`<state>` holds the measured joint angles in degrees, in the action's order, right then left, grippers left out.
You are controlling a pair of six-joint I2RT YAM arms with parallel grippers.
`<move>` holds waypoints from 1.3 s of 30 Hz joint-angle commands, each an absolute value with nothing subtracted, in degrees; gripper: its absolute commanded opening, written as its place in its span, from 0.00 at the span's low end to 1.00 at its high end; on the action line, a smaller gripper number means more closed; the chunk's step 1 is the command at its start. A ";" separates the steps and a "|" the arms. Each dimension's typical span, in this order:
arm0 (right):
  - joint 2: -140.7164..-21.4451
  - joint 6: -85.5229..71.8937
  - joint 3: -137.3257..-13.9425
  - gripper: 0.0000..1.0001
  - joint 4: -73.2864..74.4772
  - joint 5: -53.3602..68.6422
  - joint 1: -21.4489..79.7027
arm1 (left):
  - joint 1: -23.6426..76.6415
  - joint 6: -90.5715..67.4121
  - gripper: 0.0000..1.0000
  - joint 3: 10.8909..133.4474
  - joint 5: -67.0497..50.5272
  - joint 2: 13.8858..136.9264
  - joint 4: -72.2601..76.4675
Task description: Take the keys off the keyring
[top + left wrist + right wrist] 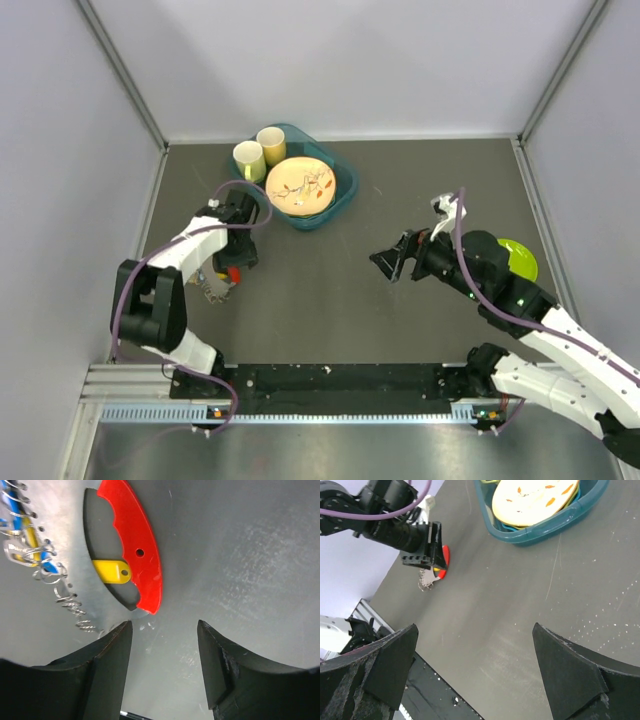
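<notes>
1. Dark grey matte table (330,310), with plain pale walls (60,150) boxing it in on three sides.
2. Far left, the left gripper (164,630) points down at the table. Its black jaws are apart, with bare table between them.
3. Just past its tips lies the red crescent keyring (137,545), and the small yellow- and blue-headed metal keys (111,572) are bunched against it.
4. At centre back, a teal plastic basin (345,190) holds two yellow cups (249,158) and a patterned cream plate (300,188).
5. On the right, the right gripper (475,630) is spread wide and holds nothing. A lime-green plate (524,260) sits behind it.

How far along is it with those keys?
Nothing looks done yet: the keys lie bunched by the keyring. The left gripper hangs open beside its red clip, holding nothing; the right gripper is open, far off. Every key is left to remove.
</notes>
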<state>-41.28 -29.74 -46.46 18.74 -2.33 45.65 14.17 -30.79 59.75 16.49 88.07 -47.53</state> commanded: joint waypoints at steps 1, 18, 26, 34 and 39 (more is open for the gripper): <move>-40.43 -28.65 -45.97 0.99 14.41 -0.44 46.14 | 10.29 -34.98 0.59 57.05 10.29 90.70 -41.76; -37.71 -27.95 -44.74 0.99 14.59 -1.76 46.14 | 7.65 -34.98 0.49 53.53 11.60 94.04 -37.71; -37.53 -29.00 -44.74 0.99 14.94 -0.79 46.14 | 7.38 -34.89 0.30 51.59 7.48 93.60 -35.42; -37.18 -30.85 -43.07 0.98 13.72 -2.19 46.14 | 7.38 -34.45 0.00 51.07 5.27 89.83 -36.12; -39.19 -32.86 -41.22 0.97 10.81 -2.37 46.14 | 7.38 -32.96 0.00 50.97 2.20 85.26 -36.56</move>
